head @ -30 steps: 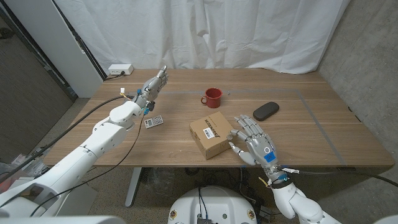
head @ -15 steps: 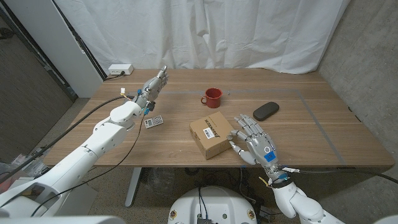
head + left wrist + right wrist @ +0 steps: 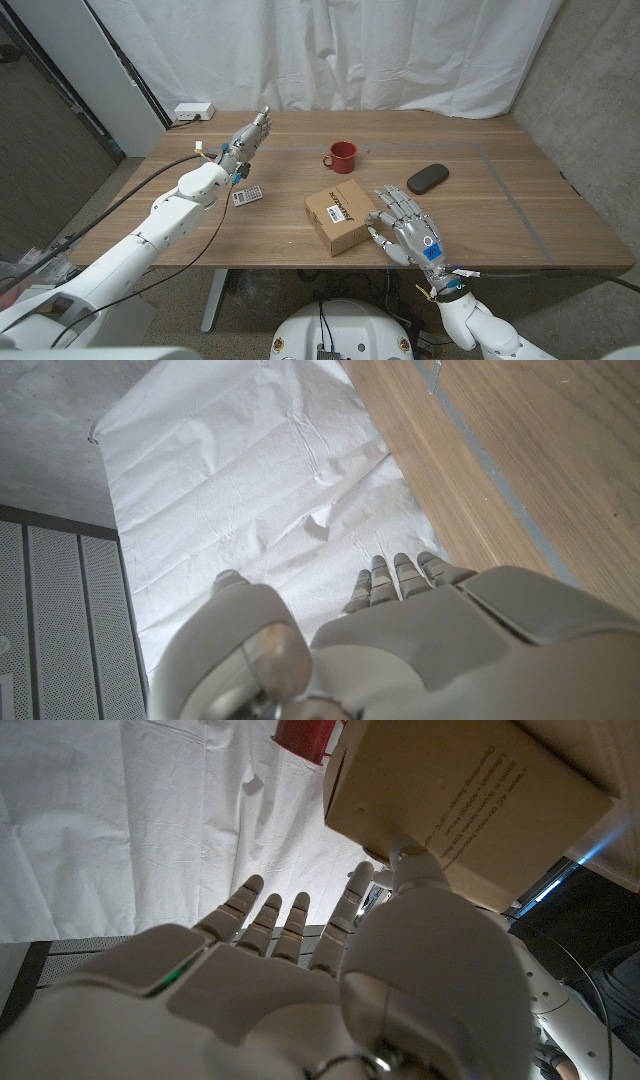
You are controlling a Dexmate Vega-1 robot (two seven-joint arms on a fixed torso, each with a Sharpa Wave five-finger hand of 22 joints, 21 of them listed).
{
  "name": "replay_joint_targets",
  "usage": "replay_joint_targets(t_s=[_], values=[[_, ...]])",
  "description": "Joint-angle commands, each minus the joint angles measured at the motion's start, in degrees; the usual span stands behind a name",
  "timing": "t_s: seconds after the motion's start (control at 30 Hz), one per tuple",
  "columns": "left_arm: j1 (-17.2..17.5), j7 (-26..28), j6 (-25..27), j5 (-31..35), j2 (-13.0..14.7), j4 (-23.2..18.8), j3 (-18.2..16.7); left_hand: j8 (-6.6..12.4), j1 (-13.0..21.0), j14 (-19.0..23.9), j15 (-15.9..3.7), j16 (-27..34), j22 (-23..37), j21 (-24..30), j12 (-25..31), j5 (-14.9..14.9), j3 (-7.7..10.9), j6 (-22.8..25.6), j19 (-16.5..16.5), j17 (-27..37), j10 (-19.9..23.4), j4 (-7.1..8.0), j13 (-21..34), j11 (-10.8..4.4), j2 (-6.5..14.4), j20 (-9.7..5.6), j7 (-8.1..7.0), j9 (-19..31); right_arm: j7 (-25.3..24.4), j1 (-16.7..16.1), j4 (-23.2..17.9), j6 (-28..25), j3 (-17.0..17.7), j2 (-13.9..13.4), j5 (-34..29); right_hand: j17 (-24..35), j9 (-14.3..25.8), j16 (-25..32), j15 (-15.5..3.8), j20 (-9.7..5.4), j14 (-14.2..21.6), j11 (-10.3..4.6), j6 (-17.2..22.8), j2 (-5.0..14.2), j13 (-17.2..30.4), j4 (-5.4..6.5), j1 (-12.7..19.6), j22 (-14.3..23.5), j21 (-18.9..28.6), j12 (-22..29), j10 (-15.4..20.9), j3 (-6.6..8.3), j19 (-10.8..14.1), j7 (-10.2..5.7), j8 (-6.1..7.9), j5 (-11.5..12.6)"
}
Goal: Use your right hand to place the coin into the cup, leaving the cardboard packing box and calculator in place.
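Observation:
The red cup (image 3: pixel 341 156) stands upright at mid-table, and its red wall (image 3: pixel 305 734) also shows in the right wrist view. The cardboard packing box (image 3: pixel 341 217) lies in front of it, nearer me. My right hand (image 3: pixel 406 230) hovers just right of the box with fingers spread and nothing in it. Its thumb tip (image 3: pixel 406 852) is at the box (image 3: pixel 470 795) edge. A tiny dark speck (image 3: pixel 358 151) right of the cup may be the coin; it is too small to tell. The calculator (image 3: pixel 247 196) lies left of the box. My left hand (image 3: pixel 248 138) is raised over the far left, fingers straight.
A dark oval case (image 3: pixel 427 178) lies right of the cup. A white power strip (image 3: pixel 193 111) sits at the far left corner. White curtain hangs behind the table (image 3: pixel 500 215). Cables run along my left arm.

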Motion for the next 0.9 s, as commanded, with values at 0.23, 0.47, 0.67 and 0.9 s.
replay_joint_targets(t_s=[0.23, 0.47, 0.67, 0.9], values=[[-0.3, -0.1, 0.2, 0.0, -0.3, 0.4, 0.2, 0.13, -0.1, -0.7, 0.08, -0.1, 0.1, 0.0, 0.0, -0.1, -0.72, -0.5, -0.6, 0.3, -0.4, 0.02, 0.3, -0.16, 0.4, -0.53, -0.07, 0.3, 0.0, 1.0, -0.3, -0.3, -1.3, -1.8, 1.7, 0.3, 0.8, 0.5, -0.54, -3.05, 1.3, -0.28, 1.8, -0.02, 0.3, 0.12, 0.2, 0.2, 0.7, 0.8, 1.5, -0.41, 1.3, 0.07, 1.39, 0.0], [-0.2, 0.1, 0.1, -0.1, -0.6, 0.7, 0.2, 0.1, -0.1, -0.8, 0.04, -0.1, 0.1, 0.0, -0.1, -0.1, -0.79, -0.6, -0.7, 0.3, -0.6, 0.03, 0.3, -0.1, 0.5, -0.57, -0.13, 0.3, 0.0, 2.0, -1.2, -2.1, -3.3, -3.3, 3.0, 0.3, 1.2, 0.6, -0.77, -3.09, 1.7, -0.3, 3.0, 0.28, 0.4, 0.19, 0.4, 0.2, 0.7, 1.2, 2.2, -0.48, 1.3, 0.07, 2.32, -0.1], [-0.1, 0.2, 0.1, -0.2, -0.7, 0.9, 0.2, 0.1, -0.1, -0.9, 0.12, -0.1, 0.1, 0.0, -0.1, -0.1, -0.85, -0.6, -0.7, 0.3, -0.7, 0.03, 0.3, -0.09, 0.5, -0.53, -0.09, 0.3, 0.0, 2.5, -1.3, -2.6, -4.1, -3.8, 3.3, 0.3, 1.3, 0.6, -0.78, -3.12, 2.0, -0.31, 3.6, 0.69, 0.5, 0.07, 0.9, 0.2, 0.8, 1.5, 2.7, -0.33, 1.4, 0.01, 2.77, -0.1], [-0.2, 0.1, -0.1, -0.3, -0.9, 1.2, 0.2, 0.09, 0.0, -0.8, 0.07, -0.1, 0.1, 0.0, -0.1, -0.1, -0.9, -0.7, -0.8, 0.3, -0.8, 0.03, 0.3, -0.11, 0.5, -0.5, -0.14, 0.3, 0.0, 3.0, -1.7, -3.2, -4.6, -4.3, 3.3, 0.4, 1.3, 0.6, -0.93, -3.21, 2.1, -0.42, 4.1, 1.17, 0.5, -0.1, 1.6, 0.2, 0.8, 1.6, 2.9, -0.11, 1.5, 0.01, 3.12, -0.1]])
